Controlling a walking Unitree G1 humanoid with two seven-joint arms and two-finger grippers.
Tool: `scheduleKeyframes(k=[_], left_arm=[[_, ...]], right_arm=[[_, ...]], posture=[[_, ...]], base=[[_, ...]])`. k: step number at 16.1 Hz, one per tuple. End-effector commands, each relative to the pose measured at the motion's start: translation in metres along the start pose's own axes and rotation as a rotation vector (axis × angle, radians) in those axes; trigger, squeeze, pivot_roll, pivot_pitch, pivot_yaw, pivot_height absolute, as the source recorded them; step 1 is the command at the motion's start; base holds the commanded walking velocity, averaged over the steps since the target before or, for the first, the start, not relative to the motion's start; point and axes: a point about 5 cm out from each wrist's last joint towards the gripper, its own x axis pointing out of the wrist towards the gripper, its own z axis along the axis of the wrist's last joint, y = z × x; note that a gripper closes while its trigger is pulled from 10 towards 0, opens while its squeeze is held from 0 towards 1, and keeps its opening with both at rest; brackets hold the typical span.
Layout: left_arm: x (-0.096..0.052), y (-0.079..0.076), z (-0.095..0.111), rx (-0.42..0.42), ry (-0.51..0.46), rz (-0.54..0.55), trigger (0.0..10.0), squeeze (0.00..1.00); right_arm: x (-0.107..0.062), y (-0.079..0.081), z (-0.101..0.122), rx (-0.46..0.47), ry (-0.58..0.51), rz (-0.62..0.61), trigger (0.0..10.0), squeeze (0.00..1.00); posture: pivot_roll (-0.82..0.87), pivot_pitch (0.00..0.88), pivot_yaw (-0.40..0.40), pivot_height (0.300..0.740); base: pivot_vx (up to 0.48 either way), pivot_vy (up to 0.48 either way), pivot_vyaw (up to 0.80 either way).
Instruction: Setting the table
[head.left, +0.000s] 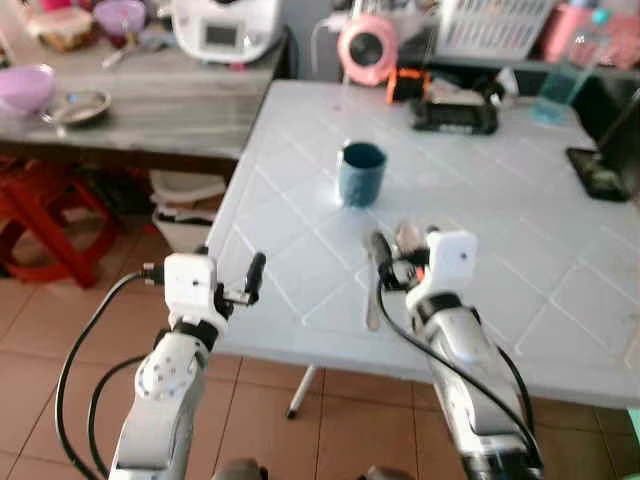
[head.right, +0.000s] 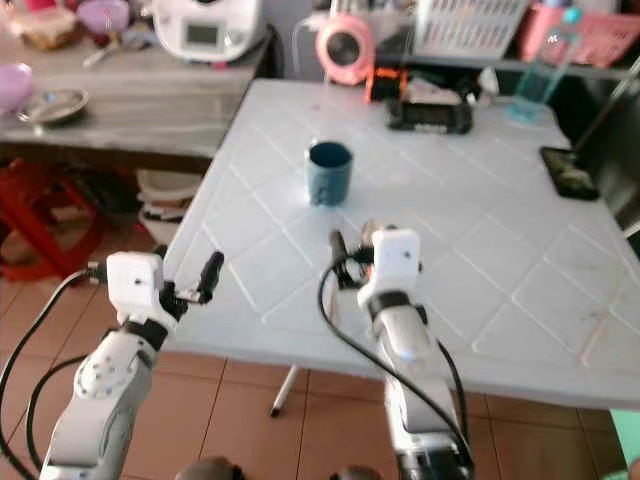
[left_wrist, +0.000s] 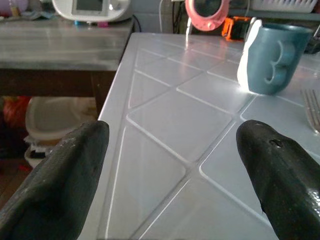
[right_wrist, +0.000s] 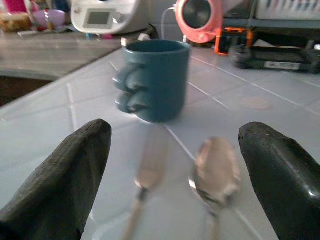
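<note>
A dark blue mug (head.left: 361, 172) stands upright on the white tiled table (head.left: 500, 230), left of its middle. In front of the mug a fork (right_wrist: 146, 172) and a spoon (right_wrist: 215, 170) lie side by side on the table top. My right gripper (right_wrist: 170, 185) is open just above them, toward their near side, its fingers (right_wrist: 60, 185) spread to either side of the pair, touching neither. My left gripper (head.left: 248, 283) is open too and holds nothing. It hovers at the table's left edge, with the mug (left_wrist: 272, 57) farther ahead of it to the right.
A grey side counter (head.left: 150, 110) to the left carries a purple bowl (head.left: 25, 88), a metal plate (head.left: 78, 104) and a white appliance (head.left: 228, 28). At the table's far end stand a pink fan (head.left: 368, 47) and a black device (head.left: 455, 115). A phone (head.left: 598, 173) lies at the right edge. A red stool (head.left: 45, 215) stands below the counter.
</note>
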Motion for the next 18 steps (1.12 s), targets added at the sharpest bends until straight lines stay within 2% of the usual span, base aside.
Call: scheduleKeyframes(k=[1,2,3,4,8,11,14,18], left_arm=[[-0.003,0.000,0.003,0.004,-0.002,-0.001,10.0,0.00],[-0.005,0.002,0.003,0.009,0.005,-0.003,10.0,0.00],[-0.014,0.009,0.001,0.029,0.036,-0.016,10.0,0.00],[-0.018,0.014,0.000,0.037,0.054,-0.015,10.0,0.00],[-0.021,0.017,0.001,0.047,0.067,-0.021,10.0,0.00],[-0.022,0.012,0.000,0.041,0.084,-0.036,10.0,0.00],[-0.020,0.012,0.000,0.035,0.086,-0.035,10.0,0.00],[-0.020,0.011,0.000,0.032,0.090,-0.029,10.0,0.00]], right_arm=[[0.005,0.002,-0.001,0.052,0.022,-0.013,10.0,0.00],[0.008,0.007,-0.002,0.098,0.034,-0.015,10.0,0.00],[0.013,0.016,-0.002,0.177,0.053,-0.010,10.0,0.00],[0.016,0.020,-0.002,0.187,0.064,-0.008,10.0,0.00],[0.020,0.021,-0.012,0.302,0.156,-0.071,10.0,0.00],[0.027,0.024,-0.016,0.312,0.216,-0.062,10.0,0.00],[0.037,0.031,-0.008,0.317,0.217,-0.029,10.0,0.00],[0.039,0.041,-0.009,0.310,0.252,-0.003,10.0,0.00]], posture=[[0.02,0.046,0.001,0.740],[0.03,0.050,0.002,0.740],[0.04,0.061,0.008,0.740],[0.05,0.071,0.010,0.740],[0.06,0.091,0.015,0.740],[0.06,0.096,0.009,0.740],[0.06,0.097,0.004,0.740],[0.06,0.095,-0.003,0.740]], base=[[0.000,0.000,0.00],[0.000,0.000,0.00],[0.000,0.000,0.00],[0.000,0.000,0.00],[0.000,0.000,0.00],[0.000,0.000,0.00],[0.000,0.000,0.00],[0.000,0.000,0.00]])
